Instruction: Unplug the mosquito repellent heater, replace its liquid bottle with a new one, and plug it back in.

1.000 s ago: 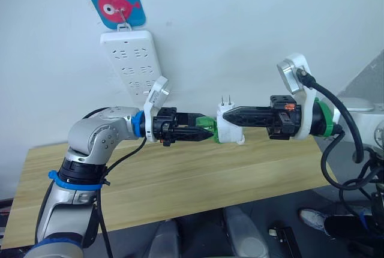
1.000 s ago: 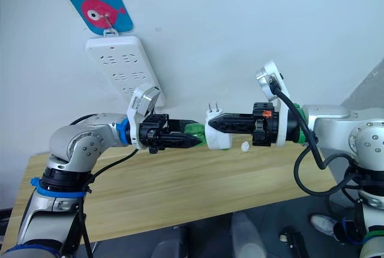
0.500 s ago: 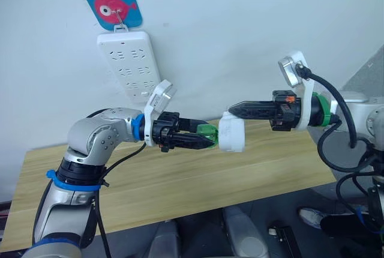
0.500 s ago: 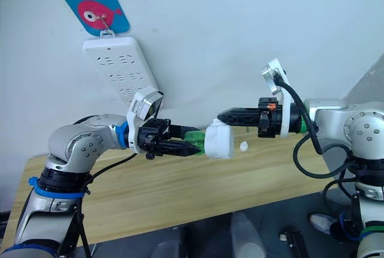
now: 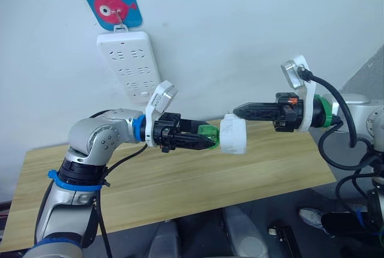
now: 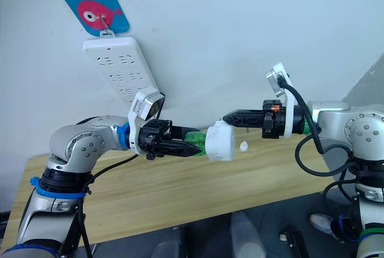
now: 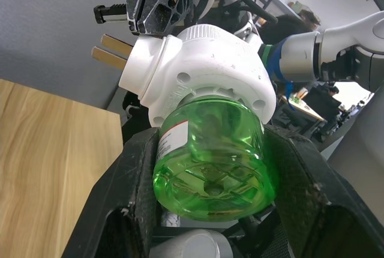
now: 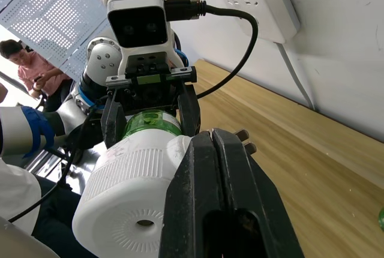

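— Gripping anything, that left hand [image 5: 207, 142]?

— Yes. Its two black fingers are clamped on a translucent green plastic bottle [image 7: 210, 162], round and ribbed on the base. The bottle is seated in the small white rounded plastic mosquito repellent heater [image 5: 233, 135], held in mid-air above the pale wooden counter [image 5: 180, 180].

— What does the heater look like up close?

— Smooth moulded white plastic with a finely ribbed side and a small round vent hole [image 8: 143, 222]. Two flat brass-coloured prongs [image 7: 111, 48] stick out of one side.

— And the right hand [image 5: 237, 111]?

— Its black fingers are pressed together into one tapered point, holding nothing. The tip sits just beside the heater's upper edge; whether it touches I cannot tell.

— What's behind them?

— A long white multi-socket power strip [image 5: 129, 66], glossy plastic, hangs tilted on the plain wall from a hook on a blue rounded card with a red fish [image 5: 113, 2]. A small white bit [image 6: 244, 146] lies on the counter, near the heater.
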